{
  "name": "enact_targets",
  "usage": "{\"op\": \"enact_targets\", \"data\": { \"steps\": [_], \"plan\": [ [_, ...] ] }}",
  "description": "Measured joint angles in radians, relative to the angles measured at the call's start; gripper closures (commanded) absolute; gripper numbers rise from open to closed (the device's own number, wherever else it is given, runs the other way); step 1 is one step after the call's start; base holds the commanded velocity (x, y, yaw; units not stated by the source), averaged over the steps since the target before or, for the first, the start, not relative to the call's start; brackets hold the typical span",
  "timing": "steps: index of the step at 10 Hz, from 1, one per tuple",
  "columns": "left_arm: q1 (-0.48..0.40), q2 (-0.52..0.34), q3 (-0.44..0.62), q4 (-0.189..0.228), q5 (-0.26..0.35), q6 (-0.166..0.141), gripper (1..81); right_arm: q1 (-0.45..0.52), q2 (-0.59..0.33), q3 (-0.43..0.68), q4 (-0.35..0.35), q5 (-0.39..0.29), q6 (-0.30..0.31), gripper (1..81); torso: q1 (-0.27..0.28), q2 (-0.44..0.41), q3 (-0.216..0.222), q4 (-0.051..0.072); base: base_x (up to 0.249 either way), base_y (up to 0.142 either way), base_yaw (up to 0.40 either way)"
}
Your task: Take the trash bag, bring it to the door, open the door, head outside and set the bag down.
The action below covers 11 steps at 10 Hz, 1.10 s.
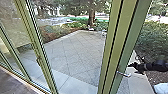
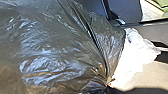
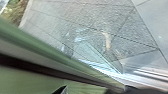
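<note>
Trash bag [image 2: 62, 50] is at the left wrist, dark, shiny and bulging, its creases running together into a tight gather. Just beside that gather lies a crumpled white thing [image 2: 140, 56], thin as plastic and brightly lit. Whether the left gripper is wide, narrow or closed on the bag, I cannot tell. Right gripper [image 1: 136, 67] comes in black from the robot's right, near the metal handle [image 1: 123, 74] on the thick green post [image 1: 112, 47]; how wide it stands I cannot tell either, and contact with the handle cannot be made out. That post rises between the robot and part of the yard, and a slimmer post [image 1: 41, 60] slants up on the left, with glass about it. From the right wrist, a green frame [image 3: 47, 47] cuts across close by, with faint reflections over the ground beyond and bright strips of sill [image 3: 147, 80] at its foot. Outside, paving [image 1: 75, 50] in pale slabs runs out to a far edge, where a tree trunk [image 1: 91, 15] stands among greenery and a light chair or small table [image 1: 103, 32] sits near the corner. Bushes [image 1: 155, 40] crowd its right edge, over bare soil. Something whitish [image 1: 161, 88] shows low on the right, too blurred to name.
</note>
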Motion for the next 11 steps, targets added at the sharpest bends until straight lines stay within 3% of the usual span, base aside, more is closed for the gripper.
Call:
{"op": "enact_targets", "data": {
  "steps": [3,5,7,10,11],
  "plan": [
    [0.005,0.000,0.000,0.000,0.004,0.000,81.1,0.012,-0.027,0.001,0.006,-0.002,-0.025,1.0,-0.001,0.000,0.065,0.000,0.000,0.000,0.000],
    [0.014,0.000,0.000,0.000,0.007,0.000,81.1,0.011,-0.032,0.007,0.037,-0.018,-0.061,1.0,-0.002,0.000,0.078,-0.005,0.000,0.000,0.000],
    [0.018,0.001,0.000,0.000,0.013,0.000,81.1,0.014,-0.029,0.010,0.063,-0.039,-0.137,1.0,-0.002,0.000,0.107,-0.029,0.000,0.000,0.000],
    [0.019,0.003,0.000,0.000,0.013,0.000,81.1,0.020,-0.038,-0.004,0.109,-0.072,-0.198,1.0,-0.003,0.000,0.150,-0.070,0.000,0.000,0.000],
    [0.021,0.003,0.000,0.000,0.013,-0.001,81.1,0.023,-0.040,-0.011,0.134,-0.090,-0.221,1.0,-0.004,-0.001,0.156,-0.076,0.000,0.000,0.000]
  ]
}}
